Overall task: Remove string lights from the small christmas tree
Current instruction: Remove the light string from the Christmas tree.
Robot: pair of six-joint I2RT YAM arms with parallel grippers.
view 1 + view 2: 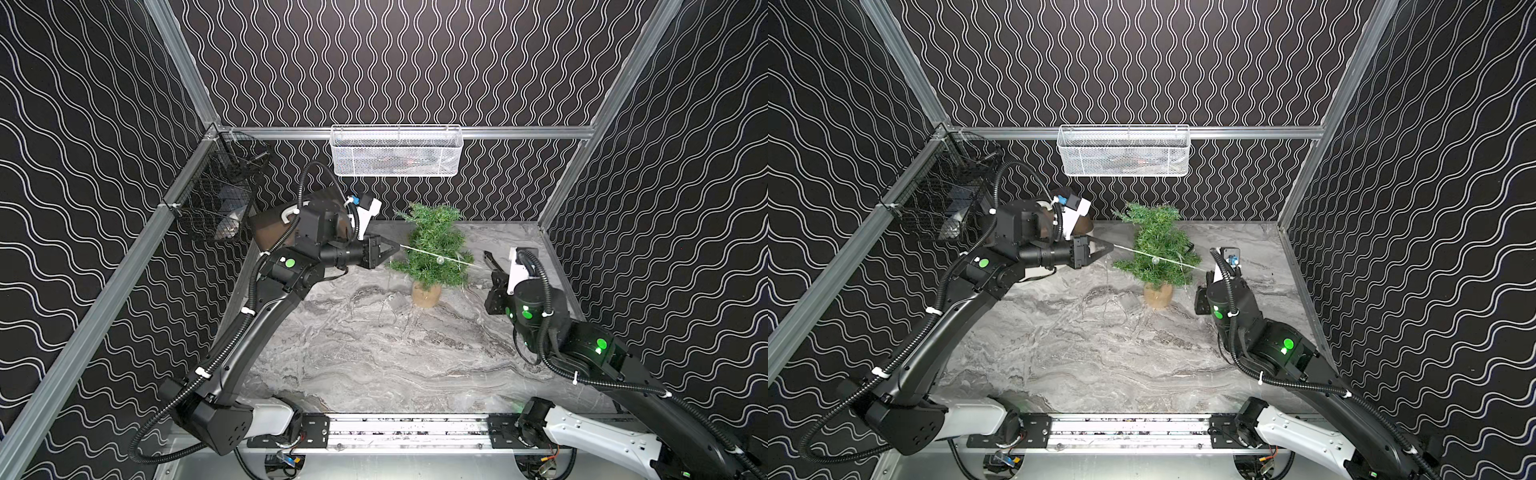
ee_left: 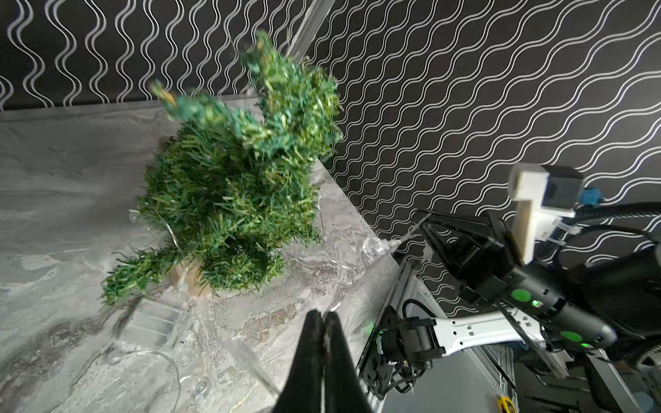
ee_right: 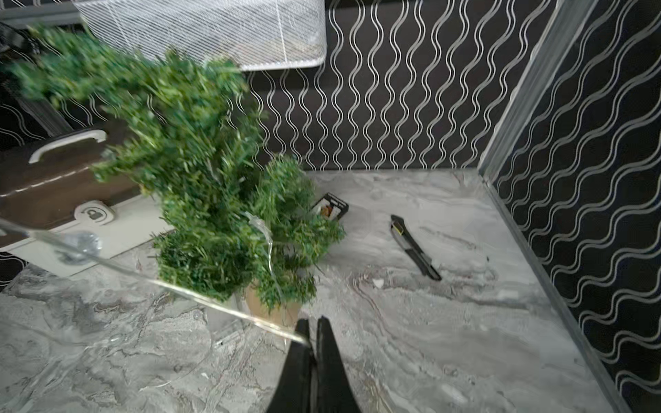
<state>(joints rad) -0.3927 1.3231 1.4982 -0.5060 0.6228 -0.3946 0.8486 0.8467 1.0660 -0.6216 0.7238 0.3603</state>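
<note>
Marble desk [image 1: 374, 353]: our left hand [image 1: 395, 248] and right hand [image 1: 487, 256] clench the string lights [image 1: 453, 260], nine to three o'clock across the small christmas tree [image 1: 432, 232]; next, our right hand lets go.

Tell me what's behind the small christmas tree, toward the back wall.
A small black packet lies on the table behind the small christmas tree, its near end covered by branches. Anything else behind the foliage is hidden.

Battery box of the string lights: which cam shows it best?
Left wrist: the battery box lies flat on the table beside the small christmas tree, nearly whole, slightly blurred. A top view shows it small by the tree's base. Right wrist shows only a part, behind the taut string lights.
</note>
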